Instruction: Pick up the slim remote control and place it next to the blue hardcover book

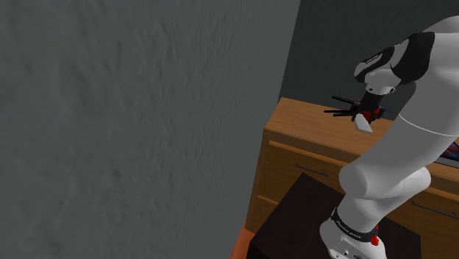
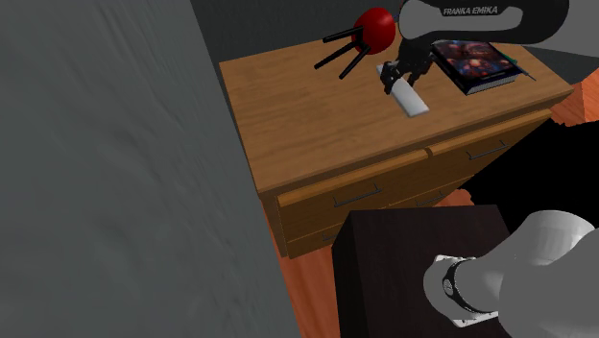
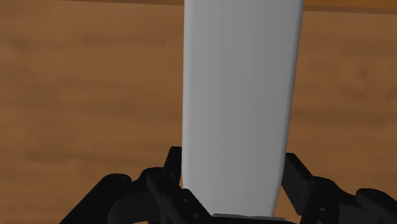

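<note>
**Remote gripped, placement still to do**

The slim white remote (image 2: 411, 99) is pinched at one end between the black jaws and seems to sit just off the wooden tabletop (image 2: 307, 125). In the second exterior view, the dark-covered book (image 2: 477, 62) lies near at the remote's 2 o'clock, not touching. A red round object (image 2: 374, 29) sits at 11 o'clock. The pickup looks done. Left to do: lower beside the book, release.
</note>
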Action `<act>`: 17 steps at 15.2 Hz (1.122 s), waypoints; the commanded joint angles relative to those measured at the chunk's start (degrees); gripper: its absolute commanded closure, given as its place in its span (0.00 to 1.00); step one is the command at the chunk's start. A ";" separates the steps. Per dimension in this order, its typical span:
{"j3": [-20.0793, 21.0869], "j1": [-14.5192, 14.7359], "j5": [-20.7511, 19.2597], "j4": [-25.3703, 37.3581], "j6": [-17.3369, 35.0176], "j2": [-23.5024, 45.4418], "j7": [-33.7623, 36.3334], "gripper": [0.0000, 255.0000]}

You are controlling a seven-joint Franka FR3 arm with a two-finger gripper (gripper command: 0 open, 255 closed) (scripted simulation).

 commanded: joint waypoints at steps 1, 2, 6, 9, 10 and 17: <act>-1.32 -1.19 0.10 0.33 -0.11 0.20 -2.68 1.00; -2.10 -1.87 0.39 0.76 -0.17 0.64 -4.28 1.00; -5.12 -4.76 2.30 3.14 -0.54 3.25 -11.09 1.00; -7.11 -7.30 4.57 5.64 -1.04 6.10 -16.59 1.00; -7.72 -8.23 5.49 6.61 -1.27 7.21 -18.48 1.00; -8.35 -10.87 9.15 6.49 1.64 11.47 -23.44 1.00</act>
